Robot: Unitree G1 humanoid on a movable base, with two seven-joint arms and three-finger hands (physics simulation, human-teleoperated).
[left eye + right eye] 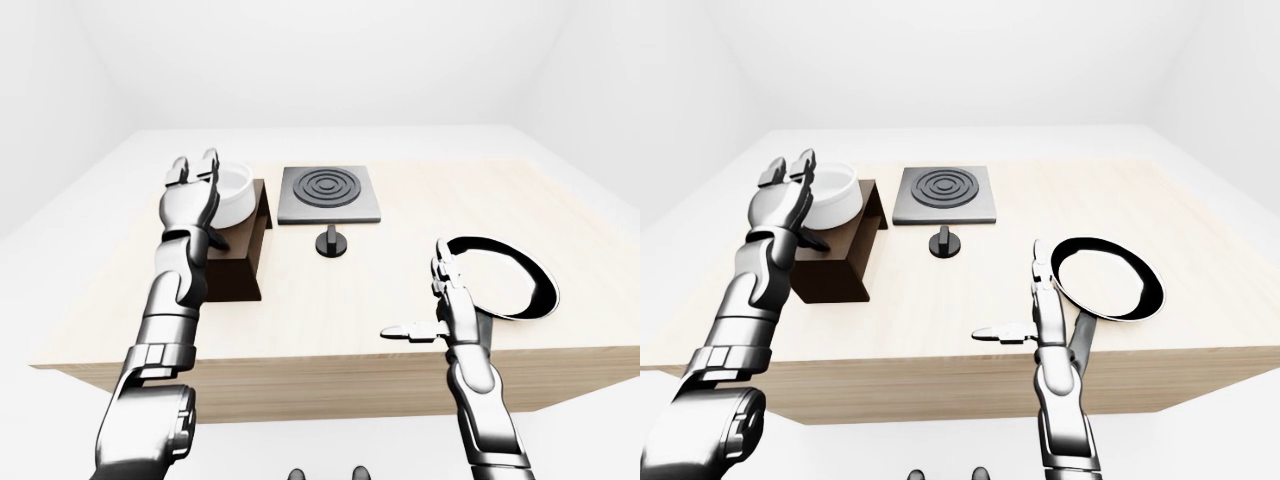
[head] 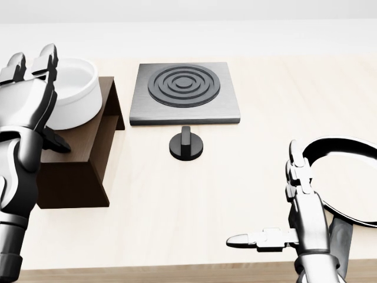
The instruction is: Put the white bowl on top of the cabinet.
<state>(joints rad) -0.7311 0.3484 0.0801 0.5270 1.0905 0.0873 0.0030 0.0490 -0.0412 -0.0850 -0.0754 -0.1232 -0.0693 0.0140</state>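
Head view shows the white bowl (image 2: 72, 91) atop the cabinet (image 2: 79, 156), just right of the open-fingered left hand (image 2: 29, 88); the right hand (image 2: 294, 200) is well apart.

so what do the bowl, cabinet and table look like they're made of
The bowl looks like glazed white ceramic: smooth, with a soft sheen. The cabinet looks like dark stained wood, matte brown. The table looks like pale wood with faint grain lines.

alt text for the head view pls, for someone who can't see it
A white bowl sits on a dark brown cabinet at left, the left hand open beside it. A stove plate, knob and pan lie rightward.
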